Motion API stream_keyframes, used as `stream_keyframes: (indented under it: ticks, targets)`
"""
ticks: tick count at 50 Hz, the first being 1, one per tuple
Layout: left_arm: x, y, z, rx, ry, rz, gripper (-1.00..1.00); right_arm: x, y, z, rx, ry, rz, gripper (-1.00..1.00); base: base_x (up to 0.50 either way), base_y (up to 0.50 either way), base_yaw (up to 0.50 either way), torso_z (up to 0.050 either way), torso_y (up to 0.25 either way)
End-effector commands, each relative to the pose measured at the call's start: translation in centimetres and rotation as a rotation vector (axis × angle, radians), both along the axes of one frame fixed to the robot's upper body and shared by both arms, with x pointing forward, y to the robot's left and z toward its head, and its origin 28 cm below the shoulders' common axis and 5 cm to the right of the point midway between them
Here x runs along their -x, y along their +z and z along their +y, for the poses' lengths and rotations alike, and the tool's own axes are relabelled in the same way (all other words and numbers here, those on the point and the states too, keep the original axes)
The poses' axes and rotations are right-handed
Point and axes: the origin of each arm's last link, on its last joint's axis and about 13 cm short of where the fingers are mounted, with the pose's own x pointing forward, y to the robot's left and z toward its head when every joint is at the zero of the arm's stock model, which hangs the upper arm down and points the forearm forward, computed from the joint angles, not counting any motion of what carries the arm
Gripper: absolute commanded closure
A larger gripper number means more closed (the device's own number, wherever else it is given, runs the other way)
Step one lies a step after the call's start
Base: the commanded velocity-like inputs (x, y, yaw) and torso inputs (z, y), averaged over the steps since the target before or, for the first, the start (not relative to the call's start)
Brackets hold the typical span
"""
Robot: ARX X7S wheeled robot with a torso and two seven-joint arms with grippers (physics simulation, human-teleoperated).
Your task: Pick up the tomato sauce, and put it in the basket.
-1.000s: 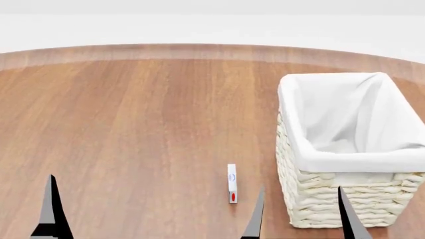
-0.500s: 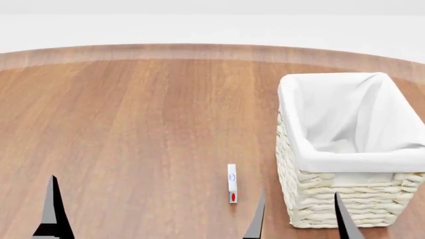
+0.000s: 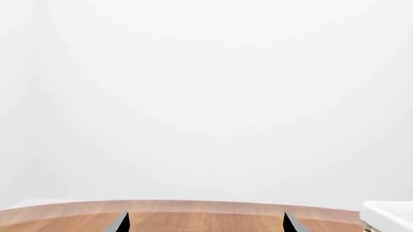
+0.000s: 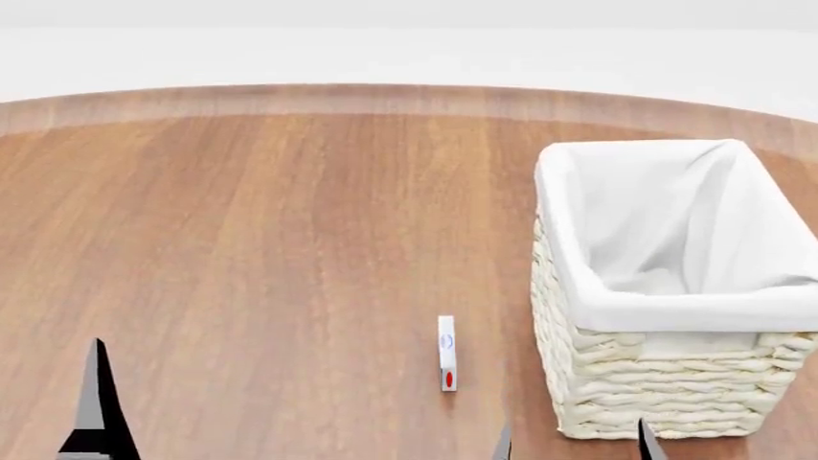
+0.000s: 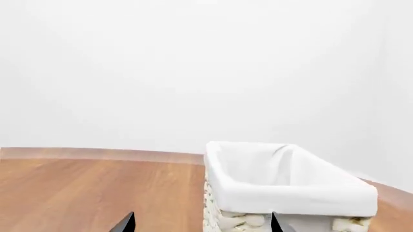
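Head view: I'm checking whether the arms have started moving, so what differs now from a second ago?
The right gripper has sunk toward the bottom edge, with only its fingertips showing, spread apart and empty. The left gripper barely shifted. The cream woven wicker basket with white cloth lining, the small white flat object with a red mark and the brown wooden table stayed put.

Basket (image 4: 665,316) on the table (image 4: 256,240), just ahead of the right gripper (image 4: 572,443); a small flat object (image 4: 446,353) lies ahead-left of it, beside the basket.
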Motion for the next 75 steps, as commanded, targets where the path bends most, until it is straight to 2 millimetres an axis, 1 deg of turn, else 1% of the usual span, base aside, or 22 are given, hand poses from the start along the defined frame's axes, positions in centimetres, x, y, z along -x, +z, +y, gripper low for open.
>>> stream_keyframes:
  ticks: [1,5,8,12,13,15,16,19,27,38,44,55,56,58,59,60,64,75]
  targets:
    - [-0.1,-0.1,0.3,0.011,0.007,0.0,-1.0,0.8,-0.8,-0.5,0.003,-0.031,0.082,-1.0,0.0,0.0,0.0,0.0,0.0]
    - [0.0,-0.2,0.2,0.012,0.006,0.001,-1.0,1.3,-1.1,-0.8,-0.004,-0.039,0.12,-1.0,0.0,0.0,0.0,0.0,0.0]
    - [-0.1,-0.3,0.4,0.017,0.01,0.004,-1.0,2.4,-1.1,-1.2,-0.026,-0.041,0.175,-1.0,0.0,0.0,0.0,0.0,0.0]
    - [0.0,-0.3,0.3,0.018,0.007,0.004,-1.0,3.0,-1.5,-1.6,-0.034,-0.044,0.227,-1.0,0.0,0.0,0.0,0.0,0.0]
    - [0.0,-0.4,0.4,0.018,0.009,0.005,-1.0,3.2,-1.8,-1.8,-0.016,-0.054,0.229,-1.0,0.0,0.0,0.0,0.0,0.0]
    - [-0.1,-0.4,0.4,0.019,0.01,0.005,-1.0,3.4,-1.7,-1.8,-0.017,-0.057,0.235,-1.0,0.0,0.0,0.0,0.0,0.0]
    - [0.0,-0.4,0.4,0.02,0.011,0.005,-1.0,3.9,-1.8,-2.1,-0.01,-0.07,0.261,-1.0,0.0,0.0,0.0,0.0,0.0]
    - [0.0,-0.3,0.4,0.02,0.009,0.002,-1.0,4.4,-1.9,-2.4,-0.005,-0.082,0.282,-1.0,0.0,0.0,0.0,0.0,0.0]
    - [0.1,-0.4,0.5,0.027,0.011,0.003,-1.0,5.1,-2.5,-2.6,-0.01,-0.092,0.328,-1.0,0.0,0.0,0.0,0.0,0.0]
    - [0.3,-0.6,0.6,0.037,0.017,0.004,-1.0,4.8,-2.7,-2.4,-0.024,-0.08,0.346,-1.0,0.0,0.0,0.0,0.0,0.0]
    - [0.3,-0.5,0.7,0.036,0.016,0.004,-1.0,4.4,-2.2,-1.9,-0.049,-0.048,0.334,-1.0,0.0,0.0,0.0,0.0,0.0]
    - [0.3,-0.5,0.6,0.039,0.013,0.007,-1.0,4.4,-3.2,-1.8,-0.087,-0.048,0.418,-1.0,0.0,0.0,0.0,0.0,0.0]
    - [0.3,-0.5,0.6,0.038,0.011,0.005,-1.0,4.4,-3.4,-1.8,-0.112,-0.036,0.44,-1.0,0.0,0.0,0.0,0.0,0.0]
    - [0.3,-0.3,0.7,0.04,0.012,0.005,-1.0,4.3,-3.3,-1.8,-0.106,-0.04,0.443,-1.0,0.0,0.0,0.0,0.0,0.0]
    - [0.3,-0.3,0.7,0.038,0.013,0.003,-1.0,4.3,-3.3,-1.8,-0.14,-0.04,0.463,-1.0,0.0,0.0,0.0,0.0,0.0]
    - [0.3,-0.5,0.6,0.04,0.013,0.003,-1.0,4.2,-3.3,-1.9,-0.12,-0.052,0.462,-1.0,0.0,0.0,0.0,0.0,0.0]
    - [0.3,-0.6,0.5,0.038,0.008,0.007,-1.0,4.1,-3.6,-2.0,-0.138,-0.081,0.503,-1.0,0.0,0.0,0.0,0.0,0.0]
    - [0.3,-0.5,0.5,0.033,0.004,0.007,-1.0,4.0,-3.5,-2.0,-0.147,-0.085,0.517,-1.0,0.0,0.0,0.0,0.0,0.0]
